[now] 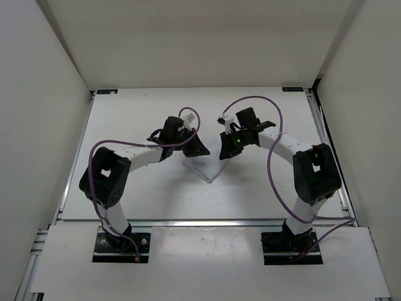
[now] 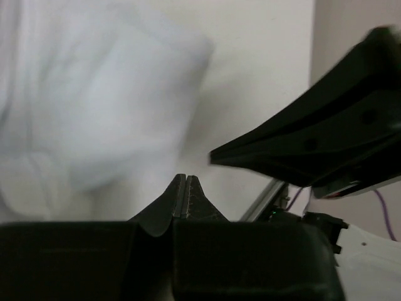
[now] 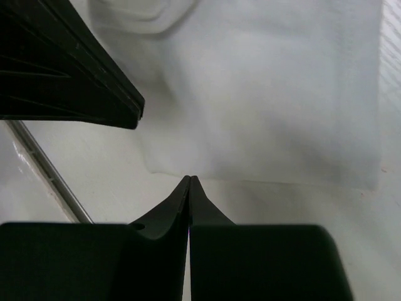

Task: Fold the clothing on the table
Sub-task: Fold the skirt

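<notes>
Near the middle of the table (image 1: 135, 116), from my overhead view, the clothing (image 1: 205, 168) lies as a small white patch that comes to a point toward 6 o'clock. Both arms reach in over it. The left gripper (image 1: 195, 149) sits at about 11 o'clock from the cloth and the right gripper (image 1: 227, 150) at about 1 o'clock, with a narrow gap between them.

On my left wrist feed, the left gripper (image 2: 186, 187) has its fingers pressed flat together, and I can see nothing between them. The clothing (image 2: 94, 106) fills the feed from 9 to 12 o'clock as a blurred, rumpled white mass beyond the tips. The right gripper (image 2: 326, 141) cuts in as a dark wedge at 3 o'clock.

On my right wrist feed, the right gripper (image 3: 189, 187) also has its fingers closed against each other. Their tips sit right at the near edge of the clothing (image 3: 269, 94), which spreads flat toward 12 and 1 o'clock, with a raised fold at the top. I cannot tell whether any fabric is caught at the very tips. The left gripper (image 3: 62, 69) shows as a black shape at 10 o'clock, and a silver rail (image 3: 44, 168) runs at 8 o'clock.
</notes>
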Controlling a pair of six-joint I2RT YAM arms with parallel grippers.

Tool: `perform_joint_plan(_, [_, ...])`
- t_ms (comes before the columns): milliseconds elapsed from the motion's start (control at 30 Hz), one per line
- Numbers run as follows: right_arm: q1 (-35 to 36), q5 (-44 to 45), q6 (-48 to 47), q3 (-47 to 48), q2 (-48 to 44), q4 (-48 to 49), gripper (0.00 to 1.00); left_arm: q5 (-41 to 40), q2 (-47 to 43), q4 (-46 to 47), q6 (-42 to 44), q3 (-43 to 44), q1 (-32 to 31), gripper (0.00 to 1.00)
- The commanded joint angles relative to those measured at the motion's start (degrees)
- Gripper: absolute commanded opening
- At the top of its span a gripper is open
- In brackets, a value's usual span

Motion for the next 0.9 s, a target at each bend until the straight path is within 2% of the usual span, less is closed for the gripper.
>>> perform_joint_plan(0, [-1.14,0.22,2.73,0.18,2.48,3.33,0.0,1.11,1.37,-3.42,3.43,-1.23,1.36,0.0])
perform_joint_plan(200, [-3.51,-2.07,7.74,1.67,7.06,2.89,0.0,-0.21,0.67,-3.41,5.19,-8.35,7.77,0.0])
perform_joint_plan(367, [-4.92,-2.33,8.72,2.38,10.13,2.55,0.0,-2.32,-0.12,-8.6,11.08,-8.0,13.13,0.0])
perform_joint_plan(500, [-5.8,-1.89,8.71,2.2,10.93,1.22,0.0,-2.49,-1.96,-9.31,9.68,-7.48,16.74,0.0])
perform_joint_plan(633, [-7.03,-4.43,8.63,3.69,10.14,1.4,0.0,-3.55,-8.45,-6.33,10.55,-6.51,14.04,0.0])
perform_joint_plan(733, [-7.9,-7.41,8.81,5.62,8.39,2.27,0.0,-5.39,-13.46,3.84,8.9,-8.7,10.26,0.0])
perform_joint_plan(800, [-7.73,-10.75,8.02,7.55,7.95,2.62,0.0,-5.14,-13.49,8.5,6.18,-9.67,8.93,0.0])
perform_joint_plan(867, [-7.38,-10.5,8.01,9.57,8.47,2.63,0.0,-3.04,-9.99,9.5,5.37,-8.02,8.4,0.0])
